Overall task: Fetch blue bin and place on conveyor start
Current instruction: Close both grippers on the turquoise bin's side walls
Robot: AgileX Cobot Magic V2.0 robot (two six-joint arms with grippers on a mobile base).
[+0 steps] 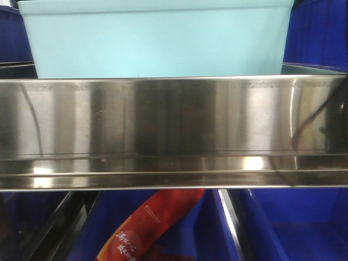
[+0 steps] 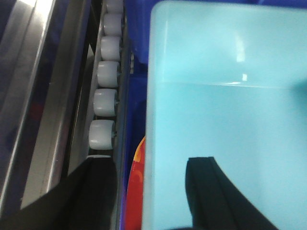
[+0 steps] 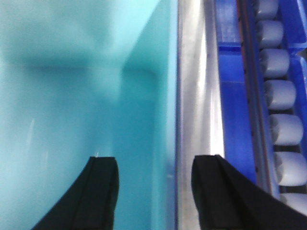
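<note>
While left fingers (image 2: 216, 196) and right fingers (image 3: 100, 196) straddle the blue bin (image 1: 157, 43) walls, spread wide, you're grasping: pinch, then lift

End effectors (image 2: 149, 163) (image 3: 156, 160) (both) agape

Blue bin (image 1: 157, 43), top past the upper edge, base behind the steel rail (image 1: 174, 125).

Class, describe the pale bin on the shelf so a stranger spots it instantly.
Find the broad shiny steel rail across the front view. Directly above it sits the blue bin, a rectangular tub. It alone is pale aqua with plain walls; the neighbouring bins are dark royal blue.
</note>
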